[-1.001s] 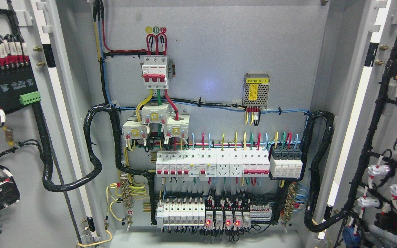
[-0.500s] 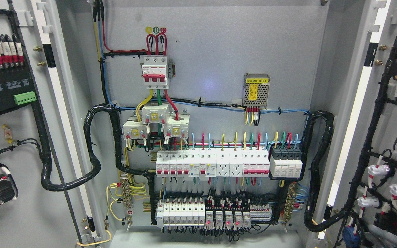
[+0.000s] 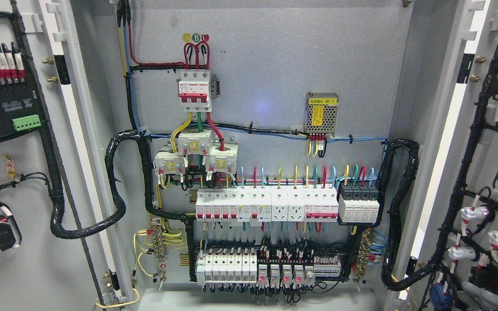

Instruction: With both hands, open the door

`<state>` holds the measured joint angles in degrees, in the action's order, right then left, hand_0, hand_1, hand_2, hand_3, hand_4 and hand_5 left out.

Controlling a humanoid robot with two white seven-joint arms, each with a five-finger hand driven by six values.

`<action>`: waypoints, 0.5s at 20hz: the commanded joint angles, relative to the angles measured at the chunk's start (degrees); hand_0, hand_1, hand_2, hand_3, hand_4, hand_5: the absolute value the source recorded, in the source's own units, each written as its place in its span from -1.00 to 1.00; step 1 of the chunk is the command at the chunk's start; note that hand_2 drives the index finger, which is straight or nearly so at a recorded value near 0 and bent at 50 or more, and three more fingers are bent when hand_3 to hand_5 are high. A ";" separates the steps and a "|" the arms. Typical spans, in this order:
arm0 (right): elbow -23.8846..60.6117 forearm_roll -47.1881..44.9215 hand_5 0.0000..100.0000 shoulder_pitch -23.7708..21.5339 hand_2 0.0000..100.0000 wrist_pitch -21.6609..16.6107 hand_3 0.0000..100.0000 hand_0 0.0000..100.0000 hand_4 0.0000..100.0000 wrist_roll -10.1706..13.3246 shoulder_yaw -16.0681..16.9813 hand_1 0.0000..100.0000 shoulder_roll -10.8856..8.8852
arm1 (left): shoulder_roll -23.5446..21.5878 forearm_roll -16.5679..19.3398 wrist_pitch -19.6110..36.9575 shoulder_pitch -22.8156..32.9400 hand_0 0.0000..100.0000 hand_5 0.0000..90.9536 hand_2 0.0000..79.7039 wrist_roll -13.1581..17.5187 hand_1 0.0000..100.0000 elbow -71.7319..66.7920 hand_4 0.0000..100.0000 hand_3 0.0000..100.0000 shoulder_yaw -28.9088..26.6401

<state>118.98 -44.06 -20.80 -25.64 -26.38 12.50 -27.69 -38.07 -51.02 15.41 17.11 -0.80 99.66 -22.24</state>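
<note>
both doors stand swung wide: left door [image 3: 24,181] at 9 o'clock, right door [image 3: 491,142] at 3 o'clock, inner faces with wiring showing. cabinet back panel [image 3: 270,77] at centre carries rows of breakers [image 3: 266,206]. only the right hand's fingers in view, at lower right, so grip state cannot be told.

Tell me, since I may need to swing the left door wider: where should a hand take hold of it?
Probably grip the left door by its free vertical edge, out of view past the left of the picture, coming from the front. The inner face carries wiring and modules, which leave no clean hold.
</note>
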 commanded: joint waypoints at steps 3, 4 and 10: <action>0.03 0.03 -1.00 0.06 -1.00 -0.03 -1.00 -1.00 -1.00 0.01 -0.02 -1.00 0.09 | -1.30 -1.10 -0.29 -0.41 -1.00 -1.00 -1.00 0.00 -1.00 -6.40 -1.00 -1.00 -0.61; 0.03 0.03 -1.00 0.06 -1.00 -0.03 -1.00 -1.00 -1.00 0.01 -0.02 -1.00 0.17 | -1.30 -1.97 -0.81 -0.50 -1.00 -1.00 -1.00 0.00 -1.00 -6.58 -1.00 -1.00 -0.61; -0.06 0.03 -1.00 0.06 -1.00 -0.03 -1.00 -1.00 -1.00 0.01 -0.02 -1.00 0.18 | -1.30 -2.68 -2.14 -1.02 -1.00 -1.00 -1.00 -0.08 -1.00 -8.07 -1.00 -1.00 -0.52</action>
<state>118.97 -44.04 -20.78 -25.64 -26.38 12.47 -27.60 -38.81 -52.94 13.61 16.54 -0.88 95.61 -22.59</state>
